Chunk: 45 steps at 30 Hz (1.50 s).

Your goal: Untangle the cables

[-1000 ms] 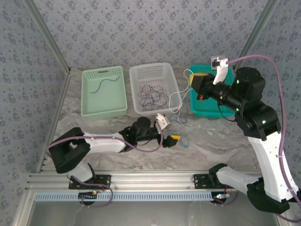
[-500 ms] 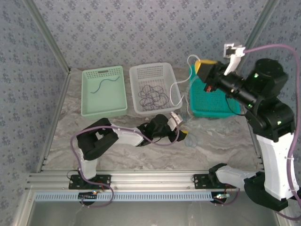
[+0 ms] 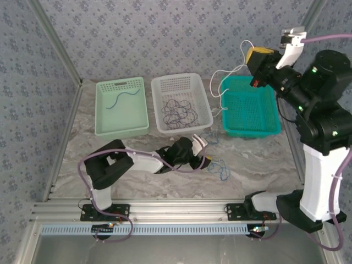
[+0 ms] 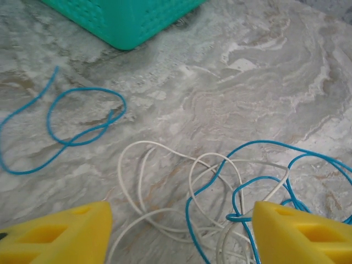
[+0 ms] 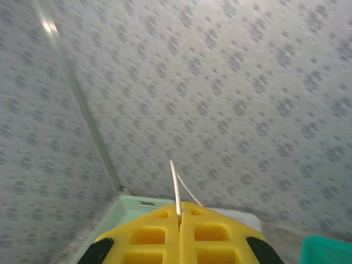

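Over teal basket [image 3: 253, 132], R gripper [image 3: 254, 55] now higher, clamping white cable [image 3: 228, 73].

We see smooth, thin, plastic-coated cables [image 4: 236, 217] on a matt, marble-patterned table [image 4: 264, 71] just ahead of the satin yellow plastic fingers [image 4: 60, 234] of the left gripper [image 4: 181, 234].

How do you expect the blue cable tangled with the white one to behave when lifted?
Probably floppy: the blue cable lies in loose curls. It likely drags the white cable along, since their loops cross. Seems light, being so thin.
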Each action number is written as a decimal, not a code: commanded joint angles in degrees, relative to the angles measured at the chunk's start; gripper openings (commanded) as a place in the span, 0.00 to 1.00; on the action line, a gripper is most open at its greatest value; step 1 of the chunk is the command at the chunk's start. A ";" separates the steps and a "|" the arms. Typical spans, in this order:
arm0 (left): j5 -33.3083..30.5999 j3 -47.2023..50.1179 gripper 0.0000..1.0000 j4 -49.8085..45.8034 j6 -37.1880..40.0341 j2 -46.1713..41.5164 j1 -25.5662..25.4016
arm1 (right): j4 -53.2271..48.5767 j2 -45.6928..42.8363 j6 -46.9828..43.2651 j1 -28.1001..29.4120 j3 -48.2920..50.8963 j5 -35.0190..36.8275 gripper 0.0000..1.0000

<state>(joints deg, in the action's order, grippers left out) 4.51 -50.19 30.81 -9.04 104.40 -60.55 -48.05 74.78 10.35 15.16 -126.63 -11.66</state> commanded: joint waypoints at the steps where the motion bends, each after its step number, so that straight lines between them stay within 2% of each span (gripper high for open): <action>1: -4.40 0.66 0.76 -2.06 1.49 -5.66 -0.35 | 0.03 2.56 -4.56 -3.94 4.70 3.56 0.00; 7: -7.99 5.35 0.83 -3.18 2.51 -13.28 -0.36 | 5.45 5.95 -4.31 -11.37 13.31 3.65 0.00; 13: -10.83 8.63 0.85 -4.74 3.74 -18.97 -0.35 | 8.30 10.55 -3.38 -17.24 16.66 1.74 0.00; 24: -12.45 11.08 0.88 -5.00 3.48 -21.05 -0.35 | 6.99 19.75 -2.90 -23.12 26.52 6.24 0.03; 25: -12.46 11.18 0.88 -5.10 3.42 -21.16 -0.35 | 6.77 20.85 -3.13 -23.15 27.27 7.35 0.08; 26: -12.43 11.26 0.88 -5.16 3.49 -21.16 -0.35 | 6.47 21.69 -3.14 -23.19 27.76 8.12 0.19; 27: -12.50 11.26 0.89 -5.38 3.42 -21.20 -0.35 | 5.97 23.04 -3.21 -23.19 27.77 8.56 0.37; 28: -12.48 11.26 0.89 -5.56 3.45 -21.26 -0.35 | 5.47 24.31 -3.23 -23.28 27.42 8.29 0.59; 29: -12.47 11.27 0.89 -5.77 3.39 -21.30 -0.35 | 4.59 25.16 -3.48 -23.28 26.82 7.77 0.71; 31: -12.67 11.25 0.90 -6.19 3.17 -21.52 -0.35 | 1.74 26.70 -2.71 -23.21 24.88 7.49 0.82; 34: -13.17 11.44 0.92 -6.46 2.86 -21.98 -0.35 | 1.02 24.77 -1.14 -22.51 25.37 5.94 0.91; 36: -13.17 11.52 0.92 -6.61 2.74 -22.20 -0.34 | 2.72 21.25 0.43 -21.41 28.41 4.77 0.93; 42: -14.79 11.94 0.96 -6.81 2.36 -23.02 -0.35 | 5.23 7.89 5.51 -16.12 41.89 -1.39 0.87; 45: -16.51 12.19 0.99 -6.88 1.90 -23.61 -0.35 | 2.51 3.44 5.78 -10.68 49.09 -0.48 0.84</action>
<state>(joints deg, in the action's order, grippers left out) -9.69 -38.48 23.97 -6.48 82.96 -60.55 -42.76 80.12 14.17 1.23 -82.32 -10.15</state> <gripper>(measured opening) 0.991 0.849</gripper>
